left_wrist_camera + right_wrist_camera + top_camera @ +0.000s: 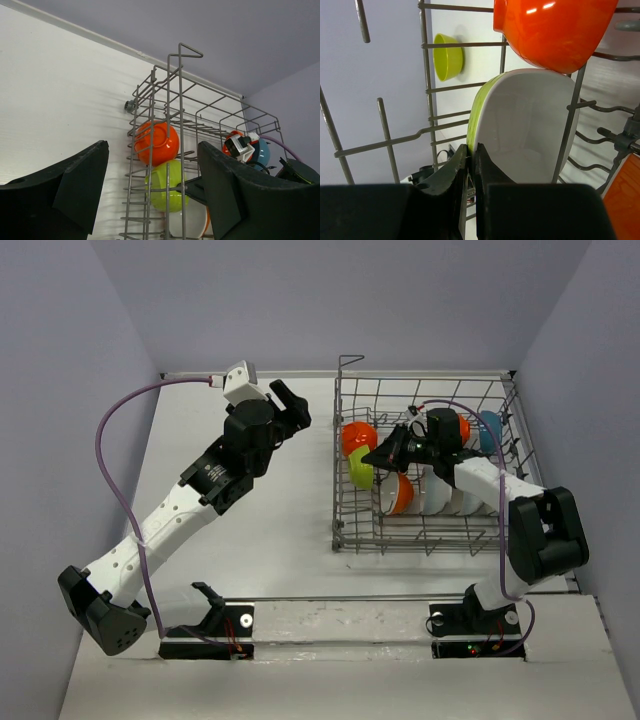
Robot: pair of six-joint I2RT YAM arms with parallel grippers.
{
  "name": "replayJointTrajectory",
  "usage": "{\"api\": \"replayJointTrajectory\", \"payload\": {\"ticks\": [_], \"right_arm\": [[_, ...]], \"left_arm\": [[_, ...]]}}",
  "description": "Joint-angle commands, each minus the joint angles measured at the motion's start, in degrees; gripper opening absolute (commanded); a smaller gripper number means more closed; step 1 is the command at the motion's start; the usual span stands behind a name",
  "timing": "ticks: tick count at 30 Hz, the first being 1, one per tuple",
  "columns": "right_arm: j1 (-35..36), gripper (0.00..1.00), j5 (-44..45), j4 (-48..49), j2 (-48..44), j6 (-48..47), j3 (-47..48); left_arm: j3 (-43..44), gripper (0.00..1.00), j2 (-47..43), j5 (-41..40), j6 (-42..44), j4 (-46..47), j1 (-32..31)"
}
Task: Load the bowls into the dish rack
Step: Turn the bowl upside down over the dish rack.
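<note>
One glossy, likely slippery yellow-green bowl (525,130) is pinched at its thin rim by the right gripper (471,151); the left gripper (152,145) gapes empty.

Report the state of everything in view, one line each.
dish rack, partly loaded
left claw, open, empty
right claw, shut on rim of white-lined green bowl
white-lined green bowl, on edge in rack, gripped
orange bowl, on edge in rack
blue bowl, in rack
white bowls, on edge in rack
loose green bowl, on table outside rack
</note>
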Motion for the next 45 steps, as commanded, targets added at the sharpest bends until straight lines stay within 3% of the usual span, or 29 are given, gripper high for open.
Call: {"api": "replayJointTrajectory", "payload": {"ticks": [1,16,45], "right_arm": [[-1.97,0.06,12.32,-7.26,-0.43,-7.57,0.56],[-1.97,0.22,16.02,-8.85,-2.55,-9.16,-0.4],[-1.97,0.25,19.88,-12.19,-4.3,-12.67,-1.9]], "left_arm": [[0.55,0.81,-0.55,-0.07,1.07,1.13,0.3],[0.9,0.81,0.06,0.37,0.89,0.95,0.3],[0.81,0.81,0.15,0.72,0.89,0.95,0.3]]}}
